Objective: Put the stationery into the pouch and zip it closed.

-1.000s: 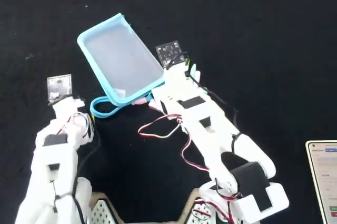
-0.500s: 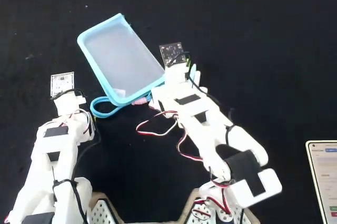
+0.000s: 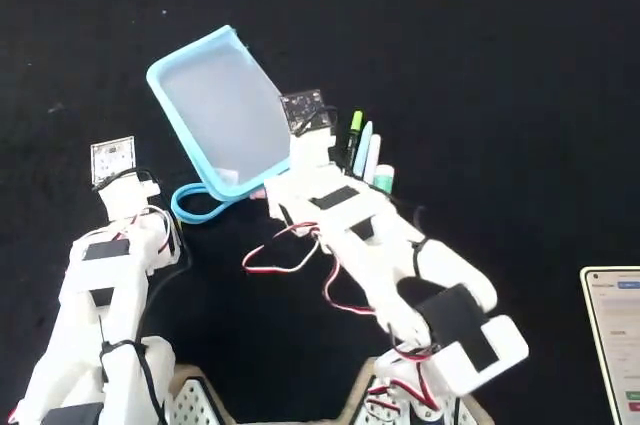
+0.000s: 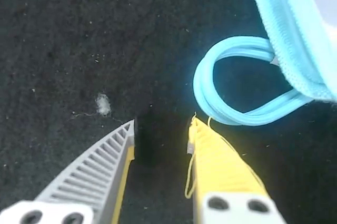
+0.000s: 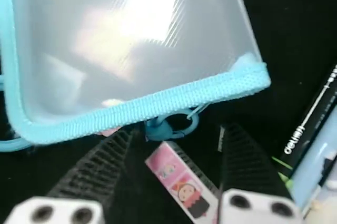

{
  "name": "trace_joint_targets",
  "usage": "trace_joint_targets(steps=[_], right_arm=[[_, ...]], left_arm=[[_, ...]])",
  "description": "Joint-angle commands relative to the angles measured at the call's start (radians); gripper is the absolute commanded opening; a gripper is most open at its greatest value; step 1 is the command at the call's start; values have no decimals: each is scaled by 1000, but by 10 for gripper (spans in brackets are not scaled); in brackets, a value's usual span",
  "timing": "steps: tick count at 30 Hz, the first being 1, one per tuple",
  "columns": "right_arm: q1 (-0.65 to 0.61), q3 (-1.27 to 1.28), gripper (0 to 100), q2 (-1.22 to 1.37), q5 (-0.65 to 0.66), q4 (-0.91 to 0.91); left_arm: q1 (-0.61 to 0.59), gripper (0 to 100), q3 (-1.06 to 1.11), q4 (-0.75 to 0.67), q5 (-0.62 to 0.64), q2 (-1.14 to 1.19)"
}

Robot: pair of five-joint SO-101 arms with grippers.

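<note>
A light blue pouch (image 3: 222,107) with a translucent face lies at the table's middle left, its loop strap (image 3: 193,205) at the near corner. Three pens (image 3: 364,150) lie just right of the right arm (image 3: 350,220). In the right wrist view my right gripper (image 5: 176,134) is open over a pink eraser (image 5: 181,184), its tips by the pouch's zip edge (image 5: 158,105) and ring pull (image 5: 176,124). My left gripper (image 4: 160,126) is open and holds nothing, low over the cloth, with the strap (image 4: 237,89) just beyond its tips.
The table is covered in black cloth (image 3: 500,75). A tablet or phone (image 3: 612,337) lies at the near right edge. Red and white cables (image 3: 300,255) hang from the right arm. The left arm (image 3: 105,275) stands at the near left.
The right arm has swung left toward the pouch's near edge, and the pens now show to its right. The left arm shifted slightly early on, then kept still.
</note>
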Motion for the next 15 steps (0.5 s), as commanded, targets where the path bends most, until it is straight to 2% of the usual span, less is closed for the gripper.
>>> trace_joint_targets(steps=[1, 8, 10, 13, 15], right_arm=[[-12, -110, 223, 38, 17, -8], [-11, -283, 214, 145, 15, 204], [-9, -318, 156, 168, 18, 256], [25, -325, 5, 160, 63, 278], [58, -305, 21, 133, 91, 301]], left_arm=[[12, 166, -74, -11, 11, -3], [8, 166, -74, -9, 11, -3], [4, 166, -74, -9, 11, -3], [4, 166, -71, -14, 9, -3], [4, 166, -73, -15, 6, -3]])
